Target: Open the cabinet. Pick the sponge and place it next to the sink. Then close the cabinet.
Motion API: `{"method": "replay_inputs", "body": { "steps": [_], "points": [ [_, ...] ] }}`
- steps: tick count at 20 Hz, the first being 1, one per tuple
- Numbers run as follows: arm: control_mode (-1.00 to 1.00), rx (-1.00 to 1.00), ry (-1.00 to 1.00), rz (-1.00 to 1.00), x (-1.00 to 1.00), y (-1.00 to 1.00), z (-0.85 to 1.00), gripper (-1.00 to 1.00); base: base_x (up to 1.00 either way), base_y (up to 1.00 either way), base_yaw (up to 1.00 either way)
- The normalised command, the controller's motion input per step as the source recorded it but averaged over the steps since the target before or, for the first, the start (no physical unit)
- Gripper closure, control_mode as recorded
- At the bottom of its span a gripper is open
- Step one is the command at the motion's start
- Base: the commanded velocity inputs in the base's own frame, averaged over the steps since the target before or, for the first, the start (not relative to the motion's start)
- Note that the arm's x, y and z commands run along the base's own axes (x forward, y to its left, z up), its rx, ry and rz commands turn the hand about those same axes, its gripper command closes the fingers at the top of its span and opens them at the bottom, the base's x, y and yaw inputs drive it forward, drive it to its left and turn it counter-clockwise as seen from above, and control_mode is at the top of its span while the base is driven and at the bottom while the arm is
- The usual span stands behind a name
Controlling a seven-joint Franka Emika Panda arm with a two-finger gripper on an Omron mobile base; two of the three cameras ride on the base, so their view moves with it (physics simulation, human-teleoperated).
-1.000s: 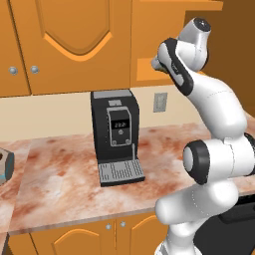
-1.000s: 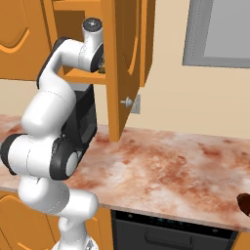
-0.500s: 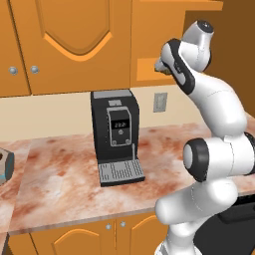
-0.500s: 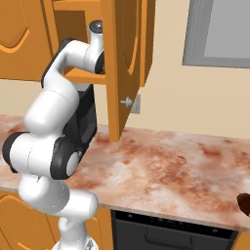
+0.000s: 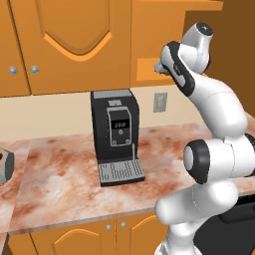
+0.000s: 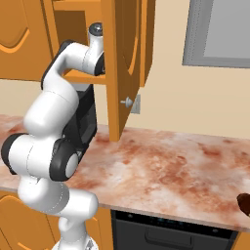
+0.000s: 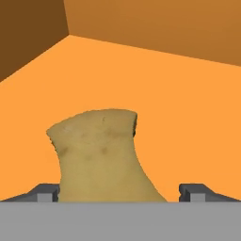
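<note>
The cabinet door [image 6: 128,58] stands swung open, its round silver knob [image 6: 126,102] facing the room. My arm reaches up into the cabinet [image 5: 149,69], and the hand goes behind the door in the right base view. On the orange shelf [image 7: 188,108] lies the olive-yellow sponge [image 7: 101,150], close in front of the hand. My gripper [image 7: 120,192] is open, a fingertip [image 7: 47,192] on each side of the sponge's near end; the left one touches it, the right one stands slightly apart. The sink is out of view.
A black coffee machine [image 5: 116,137] stands on the marbled counter [image 5: 64,169] under the cabinet. A light grey object [image 5: 4,167] sits at the counter's left edge. A dark brown thing [image 6: 244,202] lies at the right edge. Two-knob wall doors [image 5: 60,45] hang to the left.
The arm has sunk very slightly. The door and the things on the counter have not moved.
</note>
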Motion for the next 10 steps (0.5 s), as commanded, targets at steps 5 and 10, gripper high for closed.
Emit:
{"method": "replay_inputs", "body": {
  "steps": [5,10],
  "points": [
    [-1.00,0.00,0.00,0.00,0.00,0.00,0.00,1.00,0.00,0.00,0.00],
    [-1.00,0.00,0.00,0.00,0.00,0.00,0.00,1.00,0.00,0.00,0.00]
  ]
}}
